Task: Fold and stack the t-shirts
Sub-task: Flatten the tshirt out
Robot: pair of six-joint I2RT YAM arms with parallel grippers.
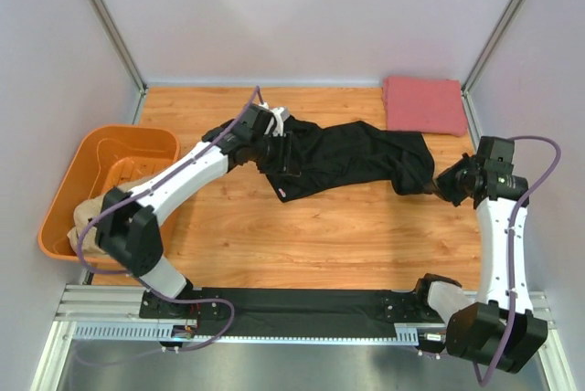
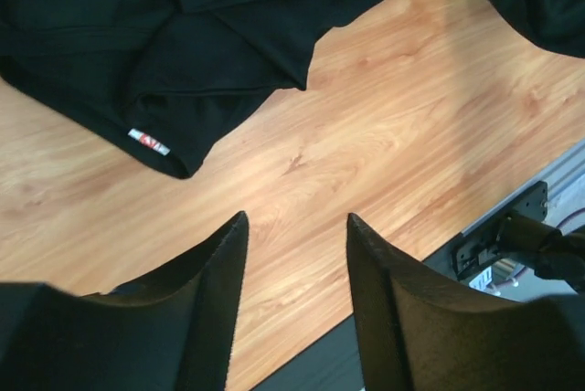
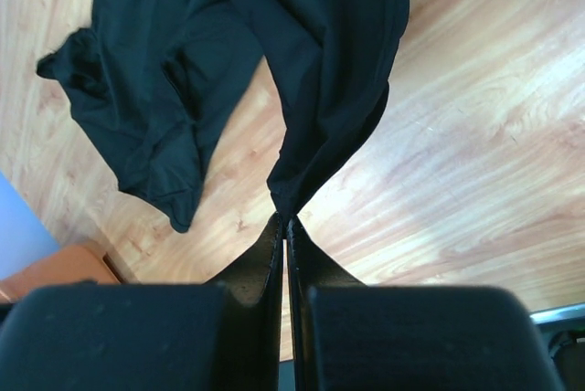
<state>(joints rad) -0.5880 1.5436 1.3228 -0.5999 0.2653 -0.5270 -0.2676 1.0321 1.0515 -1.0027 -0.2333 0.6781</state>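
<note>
Clamped black t-shirt in right gripper, spread left gripper empty, showed pinkish-red t-shirt only overhead, upper right.

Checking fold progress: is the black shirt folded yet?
Not folded: the black shirt lies stretched and rumpled across the table, one end pinched in the right hand.

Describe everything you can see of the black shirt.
The black shirt is soft, plain cloth, crumpled and stretched across the middle of the wooden table, not yet folded. A small white label sits on one edge. The right gripper is shut on its right end, pinching a bunched corner; the left gripper is open and holds none of it.
</note>
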